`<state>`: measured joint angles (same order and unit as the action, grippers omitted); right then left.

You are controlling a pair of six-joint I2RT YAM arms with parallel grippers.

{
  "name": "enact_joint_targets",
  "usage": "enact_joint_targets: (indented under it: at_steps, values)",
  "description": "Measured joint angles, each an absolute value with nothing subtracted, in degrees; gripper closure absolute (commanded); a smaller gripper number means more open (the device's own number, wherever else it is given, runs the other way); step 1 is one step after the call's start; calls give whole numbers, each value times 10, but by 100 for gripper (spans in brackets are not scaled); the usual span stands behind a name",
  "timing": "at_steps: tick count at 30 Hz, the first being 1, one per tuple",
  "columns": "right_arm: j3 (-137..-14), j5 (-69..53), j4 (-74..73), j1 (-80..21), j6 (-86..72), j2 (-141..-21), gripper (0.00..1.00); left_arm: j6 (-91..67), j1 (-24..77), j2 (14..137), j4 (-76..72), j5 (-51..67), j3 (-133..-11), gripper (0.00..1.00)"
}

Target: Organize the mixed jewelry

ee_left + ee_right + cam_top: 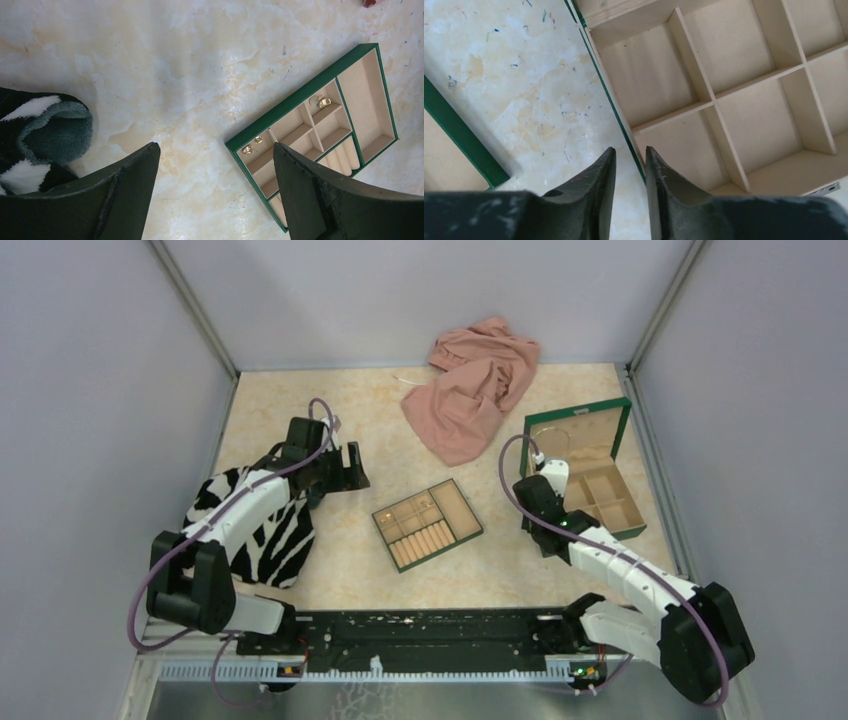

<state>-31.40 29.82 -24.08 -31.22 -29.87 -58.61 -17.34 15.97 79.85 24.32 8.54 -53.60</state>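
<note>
Tiny gold-coloured pieces (pixel 248 149) lie in the small compartments of the green-edged slotted tray (pixel 295 102), with another gold piece (pixel 324 102) further in. The tray sits mid-table (pixel 474 532). My left gripper (pixel 215 152) is open and empty above bare table just left of the tray; in the top view it (pixel 352 468) is left of centre. My right gripper (pixel 630 150) has its jaws a narrow gap apart and empty, over the left wall of the green wooden compartment box (pixel 611 100); the top view shows it (pixel 538 460) there too. A thin pale strand (pixel 402 378) lies by the pink cloth; I cannot tell whether it is the necklace.
A crumpled pink cloth (pixel 475 385) lies at the back centre. A zebra-print cloth (pixel 258 530) lies under the left arm and shows in the left wrist view (pixel 45 130). The green box (pixel 612 502) stands open at the right, its compartments bare.
</note>
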Motion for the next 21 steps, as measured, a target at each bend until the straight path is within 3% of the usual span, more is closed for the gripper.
enact_joint_targets:
  at_steps: [4, 12, 14, 15, 17, 21]
  values:
    - [-316, 288, -199, -309, -281, -616, 93, -175, 160, 799, 243, 85, -536, 11]
    - [-392, 236, -107, -310, -249, -747, 93, -182, 160, 797, 243, 84, -536, 11]
    - [-424, 228, -89, -310, -242, -791, 84, -186, 160, 794, 243, 86, -536, 11]
    - [-444, 225, -84, -310, -240, -813, 72, -189, 160, 792, 242, 86, -536, 11]
    - [-480, 214, -82, -310, -240, -850, 59, -196, 160, 787, 242, 89, -536, 11]
    - [-530, 194, -79, -314, -240, -874, 45, -204, 160, 778, 242, 92, -536, 4]
